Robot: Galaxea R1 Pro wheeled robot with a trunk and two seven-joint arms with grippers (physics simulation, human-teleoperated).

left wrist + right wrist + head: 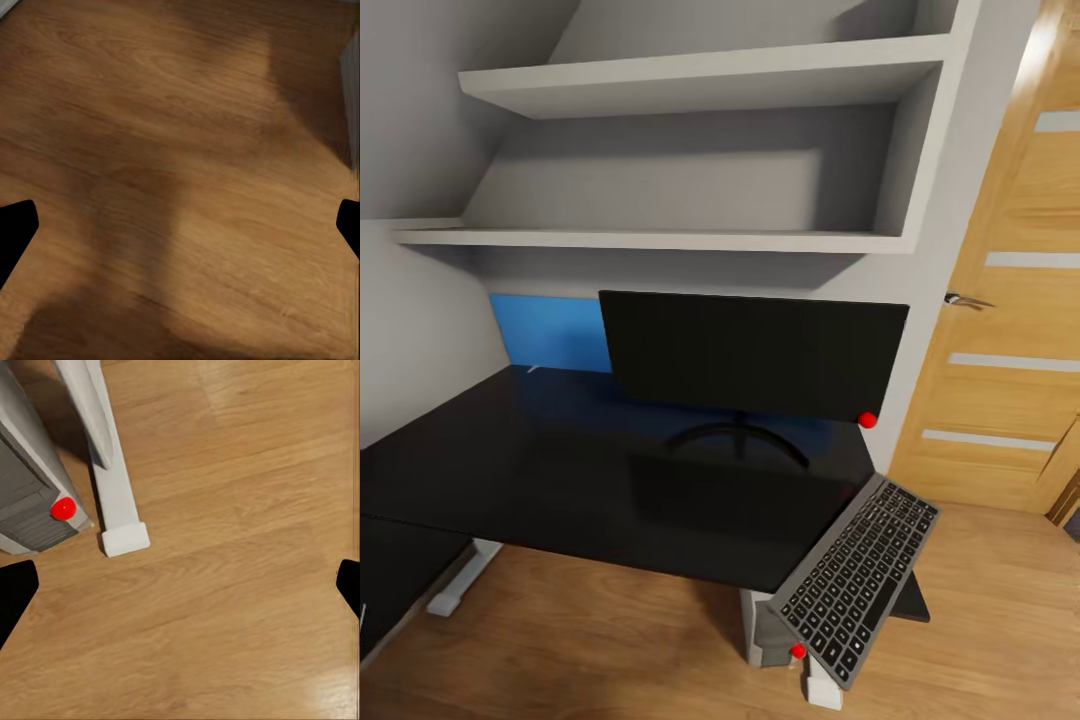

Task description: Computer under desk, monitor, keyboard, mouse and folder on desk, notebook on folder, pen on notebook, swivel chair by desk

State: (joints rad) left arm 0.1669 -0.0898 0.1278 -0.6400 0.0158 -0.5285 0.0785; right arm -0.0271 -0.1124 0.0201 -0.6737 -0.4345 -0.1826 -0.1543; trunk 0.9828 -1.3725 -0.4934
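Nearest the robot, both claws hang low over the wooden floor (180,180), and both are spread wide. In the left wrist view the left claw (180,232) has its black fingertips (15,232) at opposite edges of the picture, with only floorboards between them. The right claw (180,592) is just as wide, empty, pointing down at the floor close to the white foot of the bench leg (120,521) and the small light grey computer tower with the red dot (34,502).

So the right arm is the nearer one to the action. In the head view the slim dark grey keyboard with black keys (857,578) sits tilted at the bench's right front corner, its long axis running from the bench edge down toward the floor. Its low end hangs over the computer (772,640), which stands under the glossy black bench (560,470).

My read — the keyboard lies above and ahead of the right claw, so that arm has to rise.

Farther back, the wide black monitor on its thin curved stand (755,355) stands upright on the bench, with a bright blue panel (550,333) behind it against the wall — whether it is the folder I cannot tell.
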